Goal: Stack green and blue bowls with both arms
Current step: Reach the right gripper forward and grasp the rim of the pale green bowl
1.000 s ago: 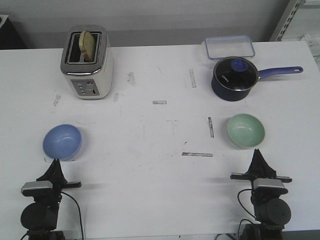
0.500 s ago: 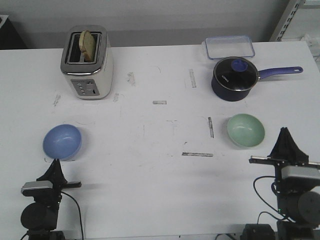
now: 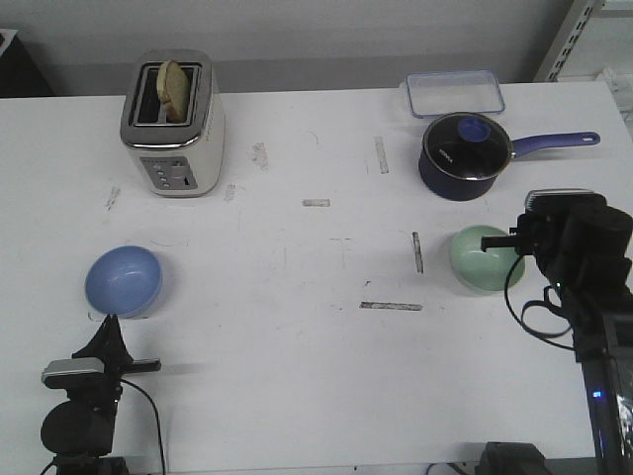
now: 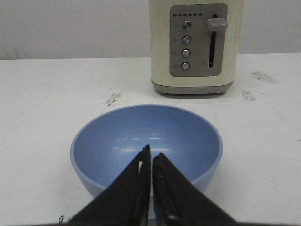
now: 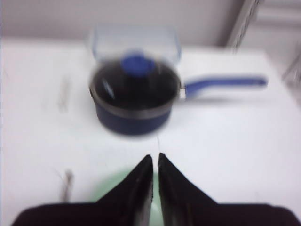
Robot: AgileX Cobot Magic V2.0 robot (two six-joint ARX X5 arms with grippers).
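The light blue bowl (image 3: 123, 281) stands at the left front of the table, and the pale green bowl (image 3: 480, 259) at the right. My left gripper (image 3: 111, 320) rests low just in front of the blue bowl. In the left wrist view its tips (image 4: 151, 155) are shut and empty, in line with the blue bowl (image 4: 146, 134). My right gripper (image 3: 534, 234) hovers raised over the green bowl's right edge. In the blurred right wrist view its tips (image 5: 154, 157) are shut and empty above the green bowl (image 5: 115, 188).
A dark navy saucepan (image 3: 463, 153) with a long handle stands just behind the green bowl. A clear lidded box (image 3: 452, 92) lies behind it. A cream toaster (image 3: 172, 124) with a bread slice stands at the back left. Tape marks dot the white table (image 3: 316, 346).
My right arm has risen from the table's front edge and swung forward and right, and now stands over the green bowl's right side. The left arm and both bowls have not moved.
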